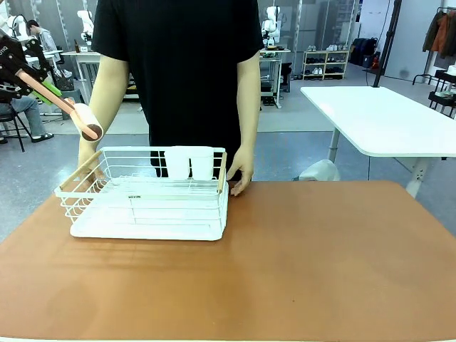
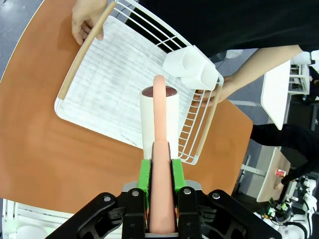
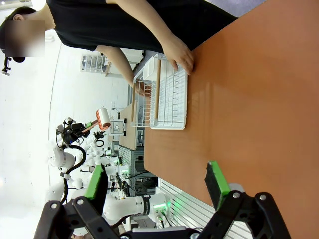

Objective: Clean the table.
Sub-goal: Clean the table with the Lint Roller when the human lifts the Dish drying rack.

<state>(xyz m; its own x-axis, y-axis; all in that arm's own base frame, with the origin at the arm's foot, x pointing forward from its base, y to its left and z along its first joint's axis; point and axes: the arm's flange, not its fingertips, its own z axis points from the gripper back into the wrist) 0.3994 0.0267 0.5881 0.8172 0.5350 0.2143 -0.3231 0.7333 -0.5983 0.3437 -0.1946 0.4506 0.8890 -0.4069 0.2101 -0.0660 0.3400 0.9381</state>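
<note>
Busy lab room in the back, shelves and other benches, plus a white-topped table (image 1: 377, 117) off to the far right. Up front is the big reddish-brown table (image 1: 320, 271), running from the near edge across to the person at the far side, its top mostly bare.

On the left half of it sits a white wire rack (image 1: 142, 206) on a white tray, with a wooden bar at each end. Two white cups (image 1: 189, 162) are hooked on its far side. There's a tiny label on the front wire, too small to read.

A person in a black shirt stands behind the rack, head cut off by the top edge of the front view. One hand (image 1: 241, 178) rests at the rack's right end, the other hand (image 1: 89, 167) is at the left wooden bar and half hidden behind the wires.

The left gripper (image 2: 160, 167) has its green pads clamped tight on the pink handle of a lint roller (image 1: 89, 121). The roll hangs in the air over the rack's left end, clear of the table. In the front view most of that arm is cut off at the edge.

The right gripper (image 3: 157, 181) has its fingers spread wide with nothing between them, over the table's edge.
</note>
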